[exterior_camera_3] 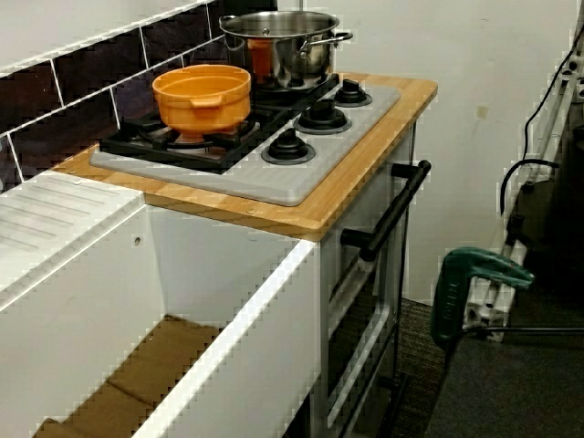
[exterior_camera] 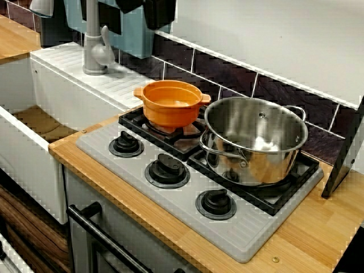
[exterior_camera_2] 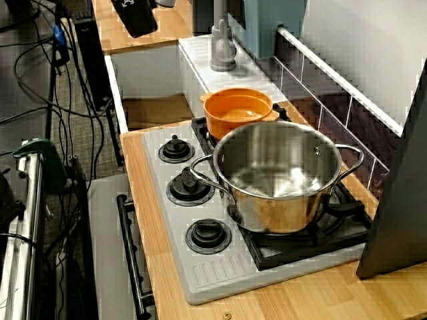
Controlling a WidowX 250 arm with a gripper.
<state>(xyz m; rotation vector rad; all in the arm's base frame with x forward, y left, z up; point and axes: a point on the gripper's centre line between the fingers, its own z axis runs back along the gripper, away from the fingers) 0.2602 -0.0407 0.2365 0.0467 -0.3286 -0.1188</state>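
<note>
An orange pot (exterior_camera: 170, 105) with two small handles sits empty on the left rear burner of a grey toy stove (exterior_camera: 239, 233). A larger steel pot (exterior_camera: 256, 165), also empty, stands on the right burner and almost touches it. The front view cuts off dark parts of my gripper (exterior_camera: 159, 12) at its top edge, just right of the faucet and well clear of both pots. From the stove's right end the gripper (exterior_camera_2: 135, 16) is a black shape over the far counter. Its fingers are cropped. The sink-side view shows the orange pot (exterior_camera_3: 202, 96) and steel pot (exterior_camera_3: 281, 46) but no gripper.
Three black knobs (exterior_camera: 167, 168) line the stove front. A grey faucet (exterior_camera: 95, 45) stands on the white drainboard beside a deep sink (exterior_camera: 23, 153). A dark panel (exterior_camera: 344, 159) leans at the stove's right end. A green clamp (exterior_camera_3: 474, 283) and cables lie off the counter.
</note>
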